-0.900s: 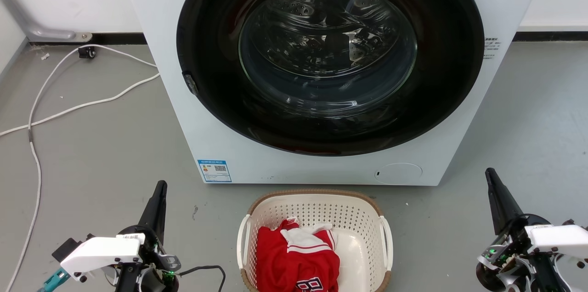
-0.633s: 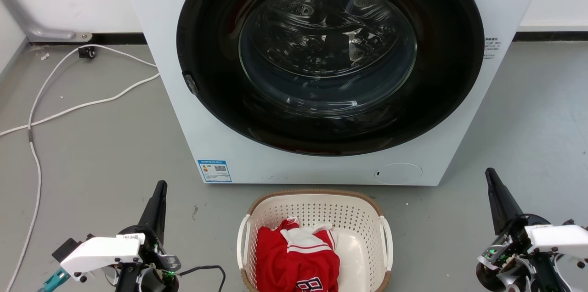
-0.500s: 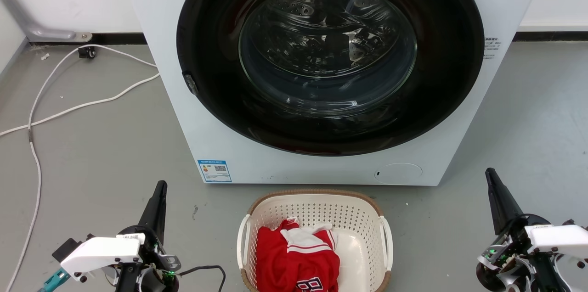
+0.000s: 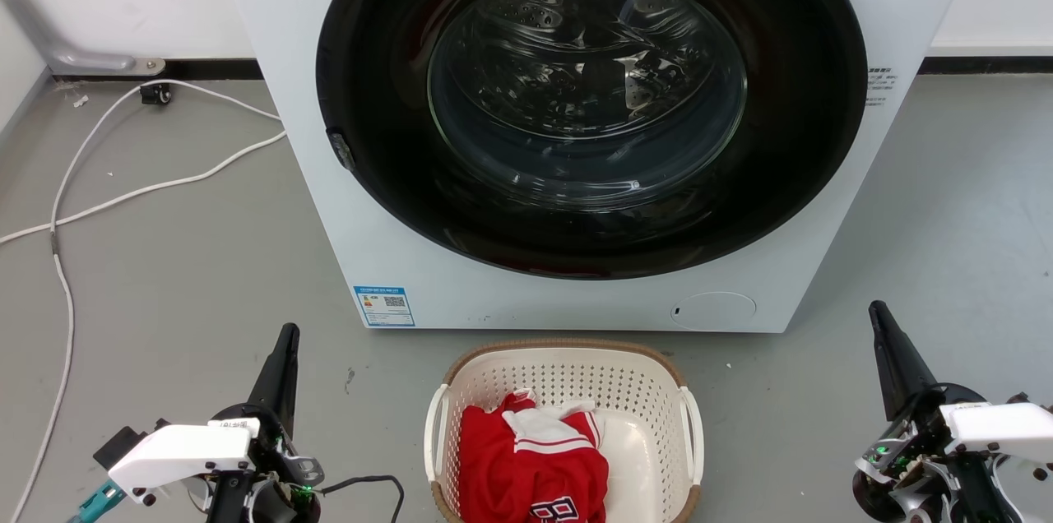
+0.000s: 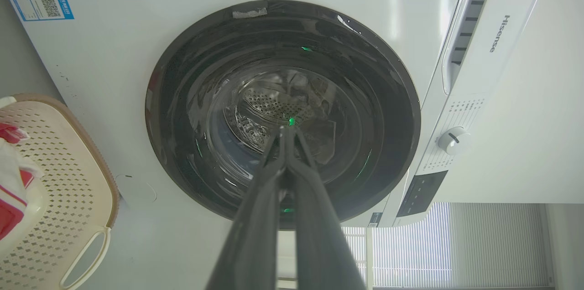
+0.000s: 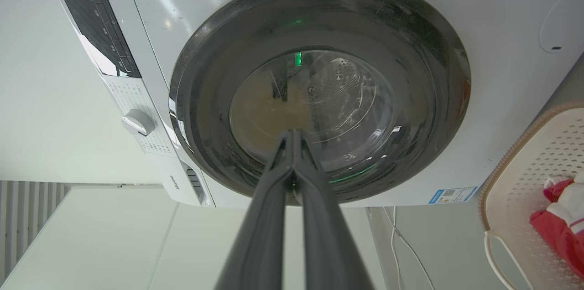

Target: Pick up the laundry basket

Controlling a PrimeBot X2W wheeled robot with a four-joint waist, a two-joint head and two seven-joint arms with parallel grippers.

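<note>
Nothing has moved: the laundry basket (image 4: pixel 568 379) lies between the left hand (image 4: pixel 286 340) and right hand (image 4: pixel 880 319), both pinched shut and empty, the left slightly nearer.

The washing machine (image 4: pixel 494 301) reads "Hisense" on its drawer front (image 5: pixel 506 2); its blue label (image 4: pixel 384 306), at seven o'clock (print too small), carries a QR code.

Cream perforated laundry basket (image 4: pixel 568 379), brown rim
</note>
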